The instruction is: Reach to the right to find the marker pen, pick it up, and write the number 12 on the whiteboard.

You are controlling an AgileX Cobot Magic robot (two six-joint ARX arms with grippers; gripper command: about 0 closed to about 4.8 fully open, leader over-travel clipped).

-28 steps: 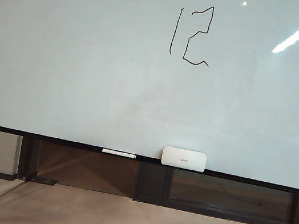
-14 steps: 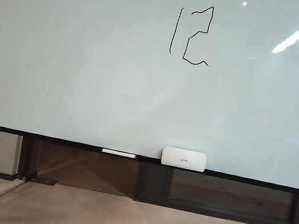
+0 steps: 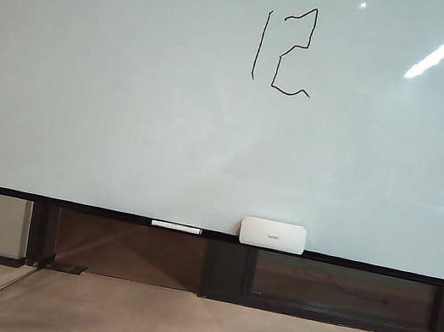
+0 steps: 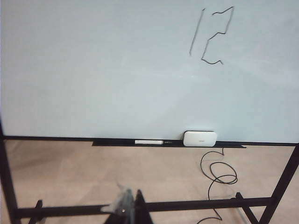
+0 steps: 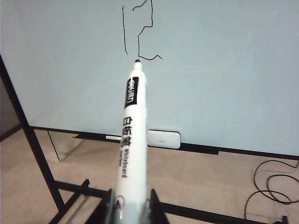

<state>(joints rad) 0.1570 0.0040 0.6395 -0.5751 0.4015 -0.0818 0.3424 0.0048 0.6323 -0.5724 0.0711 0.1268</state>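
Exterior view: whiteboard [image 3: 128, 115] fills frame, cut off at top and right; number 12 [image 3: 285, 50] upper middle; no arm visible.
Left wrist view: left gripper [image 4: 128, 207] at frame edge, fingertips together, holding nothing, well back from board.
Right wrist view: right gripper [image 5: 131, 205] clamps marker pen [image 5: 131, 140], tip off board; fingers mostly cropped.
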